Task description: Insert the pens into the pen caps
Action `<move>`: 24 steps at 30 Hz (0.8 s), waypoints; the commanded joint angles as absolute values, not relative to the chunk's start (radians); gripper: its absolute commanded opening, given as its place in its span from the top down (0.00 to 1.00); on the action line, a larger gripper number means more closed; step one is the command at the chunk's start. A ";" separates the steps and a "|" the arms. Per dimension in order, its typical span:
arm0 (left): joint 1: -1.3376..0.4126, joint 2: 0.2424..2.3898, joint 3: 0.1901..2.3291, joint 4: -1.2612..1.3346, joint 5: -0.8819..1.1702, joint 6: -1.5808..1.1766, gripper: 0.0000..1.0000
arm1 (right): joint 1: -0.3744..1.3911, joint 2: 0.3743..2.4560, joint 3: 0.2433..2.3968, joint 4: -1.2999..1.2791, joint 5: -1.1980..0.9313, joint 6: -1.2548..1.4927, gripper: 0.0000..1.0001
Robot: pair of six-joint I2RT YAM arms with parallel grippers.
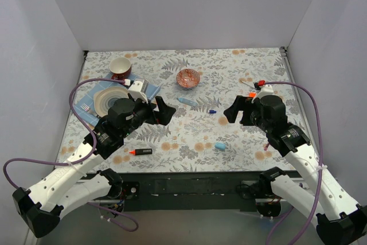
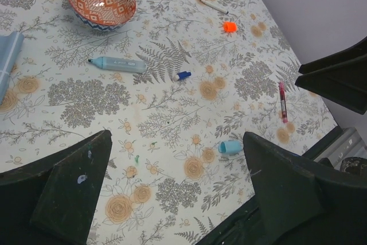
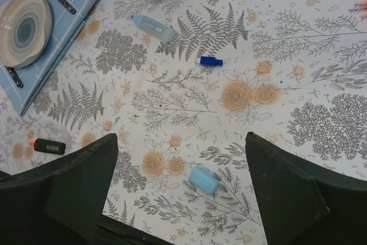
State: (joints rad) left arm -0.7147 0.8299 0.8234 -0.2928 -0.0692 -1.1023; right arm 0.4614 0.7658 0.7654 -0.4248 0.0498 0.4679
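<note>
The stubby black marker with orange tip [image 1: 140, 151] lies near the front left; it also shows in the right wrist view [image 3: 49, 147]. The light blue pen [image 1: 186, 101] lies mid-table, with the tiny dark blue cap [image 1: 212, 111] to its right. The light blue cap [image 1: 221, 146] lies near the front edge, below and between my open right gripper's jaws [image 3: 180, 193]. The orange cap [image 1: 252, 94] sits by my right arm. The thin magenta pen [image 2: 282, 101] lies at the right. My left gripper [image 1: 163, 110] and right gripper [image 1: 232, 110] hover open and empty, facing each other.
An orange patterned bowl [image 1: 188, 77] stands at the back centre. A plate [image 1: 108, 100] with dark cutlery rests on a blue napkin [image 1: 150, 88] at the left, and a brown cup [image 1: 120, 67] behind it. A thin white pen [image 2: 213, 6] lies near the orange cap.
</note>
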 commanded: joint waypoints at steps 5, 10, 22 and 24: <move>-0.712 0.819 0.833 -0.322 -0.271 -1.189 0.02 | 0.468 0.753 0.796 -0.403 0.014 0.479 0.02; -0.712 0.819 0.850 -0.426 -0.437 -1.458 0.02 | 0.468 0.744 0.808 -0.426 -0.028 0.477 0.02; -0.693 0.945 0.983 -0.828 -0.528 -1.916 0.02 | 0.466 0.574 0.697 -0.315 -0.136 0.434 0.06; -0.678 0.979 0.974 -0.943 -0.537 -2.072 0.02 | 0.468 0.543 0.674 -0.282 -0.170 0.434 0.07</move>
State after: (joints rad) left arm -0.7055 0.9344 0.9627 -0.7227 -0.5102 -1.8149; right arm 0.4614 0.5896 0.7101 -0.3813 -0.1024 0.4549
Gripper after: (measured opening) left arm 0.981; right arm 0.938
